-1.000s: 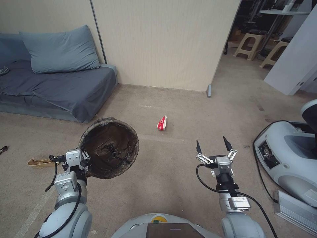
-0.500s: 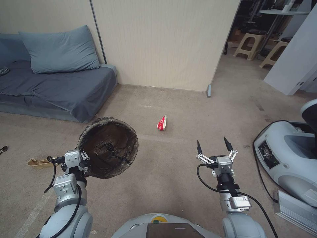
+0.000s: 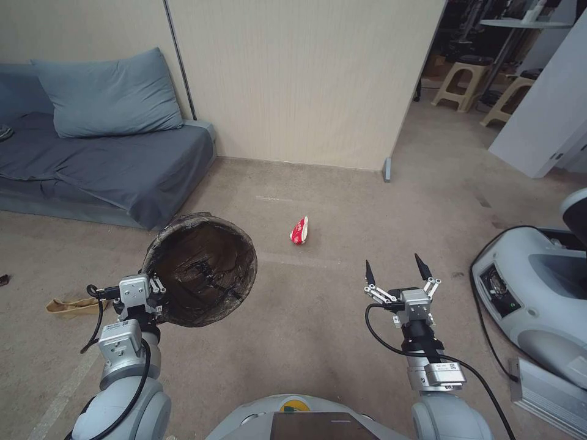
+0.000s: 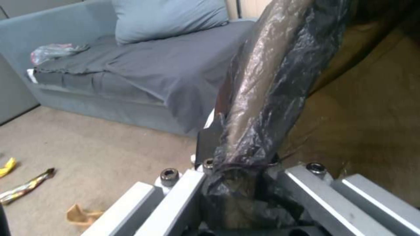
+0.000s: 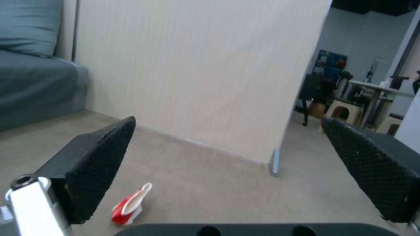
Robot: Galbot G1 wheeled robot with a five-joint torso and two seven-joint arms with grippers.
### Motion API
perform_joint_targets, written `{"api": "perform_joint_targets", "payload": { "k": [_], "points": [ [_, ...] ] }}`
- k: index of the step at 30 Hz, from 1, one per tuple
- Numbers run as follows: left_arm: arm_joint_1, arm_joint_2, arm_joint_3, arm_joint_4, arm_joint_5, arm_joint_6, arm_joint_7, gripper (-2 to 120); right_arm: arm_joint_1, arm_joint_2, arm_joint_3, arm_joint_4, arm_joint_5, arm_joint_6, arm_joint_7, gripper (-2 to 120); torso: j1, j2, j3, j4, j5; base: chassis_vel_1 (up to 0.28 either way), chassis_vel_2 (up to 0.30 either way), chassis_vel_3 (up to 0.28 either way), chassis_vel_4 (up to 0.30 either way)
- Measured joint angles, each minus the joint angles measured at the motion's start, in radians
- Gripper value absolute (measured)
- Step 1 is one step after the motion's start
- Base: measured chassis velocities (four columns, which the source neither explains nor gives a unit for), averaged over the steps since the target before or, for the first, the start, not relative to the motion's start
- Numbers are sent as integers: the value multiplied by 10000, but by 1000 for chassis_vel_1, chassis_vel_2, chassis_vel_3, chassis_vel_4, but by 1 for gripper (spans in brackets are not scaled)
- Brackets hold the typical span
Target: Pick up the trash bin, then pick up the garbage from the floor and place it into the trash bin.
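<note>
Wrapper (image 3: 299, 230) lies lengthwise pointing toward wall (image 3: 306, 79).

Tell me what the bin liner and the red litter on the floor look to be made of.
Bin liner: thin, glossy dark plastic film, wrinkled and catching highlights where the left gripper pinches the trash bin's rim. Red wrapper: probably glossy printed plastic or coated paper, red outside, white inside; hard to say which.

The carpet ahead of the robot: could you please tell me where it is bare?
Bare carpet runs between the lifted trash bin and open right gripper, up to the red wrapper. Tighter left, near the sofa and tan paper.
</note>
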Motion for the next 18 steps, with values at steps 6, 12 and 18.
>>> {"api": "perform_joint_targets", "payload": {
  "k": [6, 12, 18],
  "points": [
    [-22, -42, 21, 29, -2, 5, -20, 0, -83, 0, 64, 91, 100, -64, -1, 100, 1, 0, 2, 1, -2, -148, 163, 157, -165],
    [-29, -126, 26, 42, 6, 5, -26, 0, -98, 0, 73, 108, 110, -76, -4, 100, 1, 0, 2, 0, 0, -116, 127, 116, -121],
    [-52, -185, 20, 53, 14, 3, -42, 0, -89, 0, 73, 108, 107, -27, -27, 100, 1, 0, 2, 0, 0, -97, 92, 106, -104]
  ]
}}
